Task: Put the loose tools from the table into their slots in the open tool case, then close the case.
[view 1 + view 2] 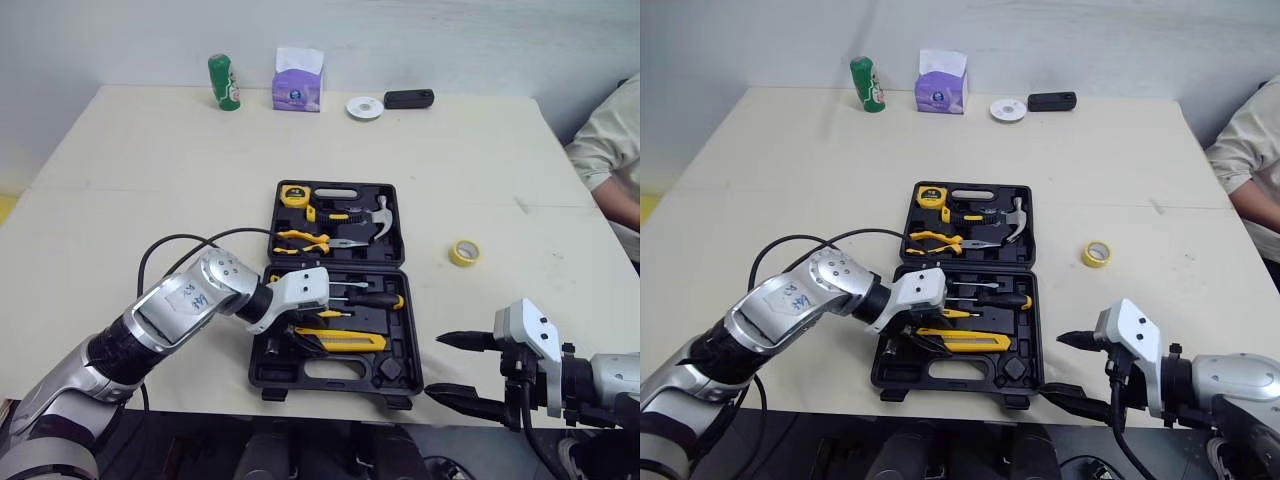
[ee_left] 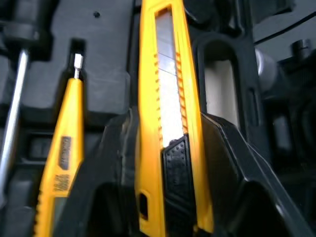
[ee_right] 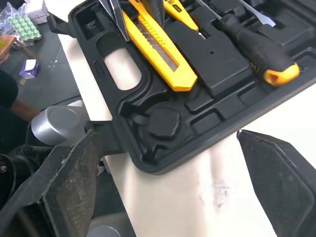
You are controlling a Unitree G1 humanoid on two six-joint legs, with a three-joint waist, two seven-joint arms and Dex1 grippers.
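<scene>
Closest in is the right gripper [image 1: 437, 366], hanging off the near table edge at about 4 o'clock from the tool case [image 1: 345, 384], fingers spread wide with nothing between them. The case lies open flat in the middle of the table [image 1: 130, 180], lid half on the 12 o'clock side. The left gripper [image 1: 288, 338] comes in from 8 o'clock and is down in the near half of the case. Its two black fingers [image 2: 111, 163] are pressed against either side of the yellow utility knife [image 1: 345, 340], which runs across that half toward 3 o'clock and looks to be in its slot or just above it, can't tell which. Right behind the knife are a small yellow tester pen [image 1: 340, 313] and a screwdriver [image 1: 375, 300] with a black and orange handle. The lid half has a tape measure [image 1: 294, 196], yellow-handled pliers [image 1: 300, 240] and a hammer [image 1: 375, 220]. A yellow tape roll [image 1: 464, 252] sits loose on the table at 2 o'clock from the case, well apart from it. Along the far edge, from 11 to 1 o'clock: a green can [image 1: 224, 82], a purple tissue pack [image 1: 298, 85], a white disc [image 1: 365, 107] and a black box [image 1: 408, 99]. A person's sleeve [image 1: 610, 150] pokes in at 2 o'clock.
</scene>
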